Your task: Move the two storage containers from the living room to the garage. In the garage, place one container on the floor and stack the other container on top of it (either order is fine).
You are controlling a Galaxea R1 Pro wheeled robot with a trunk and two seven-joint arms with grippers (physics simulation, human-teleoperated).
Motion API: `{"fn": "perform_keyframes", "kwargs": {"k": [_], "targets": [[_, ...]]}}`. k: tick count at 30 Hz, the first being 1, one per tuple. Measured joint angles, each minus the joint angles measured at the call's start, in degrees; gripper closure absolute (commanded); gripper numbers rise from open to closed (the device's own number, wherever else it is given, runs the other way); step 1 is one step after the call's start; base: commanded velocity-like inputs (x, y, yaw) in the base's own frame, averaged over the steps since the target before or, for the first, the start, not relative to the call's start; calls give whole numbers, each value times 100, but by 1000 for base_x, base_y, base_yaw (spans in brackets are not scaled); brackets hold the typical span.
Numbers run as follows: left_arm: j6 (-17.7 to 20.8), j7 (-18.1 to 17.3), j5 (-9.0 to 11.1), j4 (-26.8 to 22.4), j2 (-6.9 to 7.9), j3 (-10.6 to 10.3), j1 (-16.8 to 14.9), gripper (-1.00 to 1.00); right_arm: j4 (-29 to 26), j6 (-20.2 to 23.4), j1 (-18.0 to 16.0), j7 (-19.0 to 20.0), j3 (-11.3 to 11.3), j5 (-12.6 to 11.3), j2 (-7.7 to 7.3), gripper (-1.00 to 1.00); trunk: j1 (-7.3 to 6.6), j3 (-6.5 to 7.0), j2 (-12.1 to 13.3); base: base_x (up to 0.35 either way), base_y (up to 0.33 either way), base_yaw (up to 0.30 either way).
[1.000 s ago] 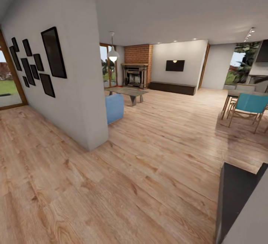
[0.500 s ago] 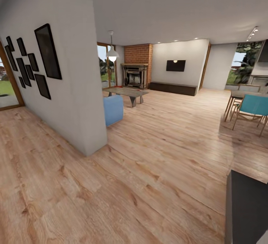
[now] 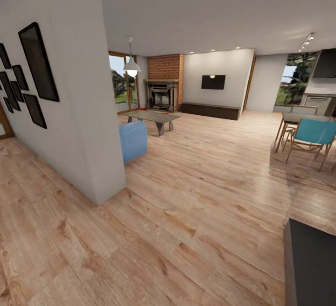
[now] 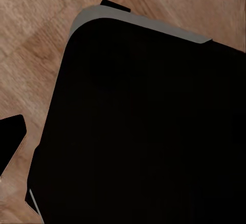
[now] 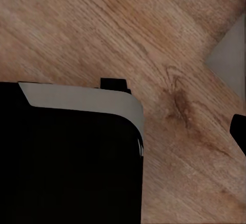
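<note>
Zero containers moved, I judge — I'm facing the living room toward the brick fireplace (image 3: 167, 82); tool state I cannot tell.

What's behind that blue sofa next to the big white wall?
Behind the blue sofa stands a low coffee table. Farther back are a brick fireplace and glass doors. The white wall covers most of the sofa, so whatever lies there is hidden.
</note>
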Motion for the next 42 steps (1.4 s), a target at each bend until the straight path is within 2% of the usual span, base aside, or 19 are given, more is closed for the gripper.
{"fn": "perform_keyframes", "kwargs": {"k": [17,42], "targets": [[15,-4,13,7,0,-5,0,-100,0,1,0,2,0,-5,0,-100,0,-48,0,322,30,-249],[78,-7,15,12,-10,-16,0,-100,0,-4,-1,-3,17,-1,-8,-100,0,-53,0,322,100,-8]]}}
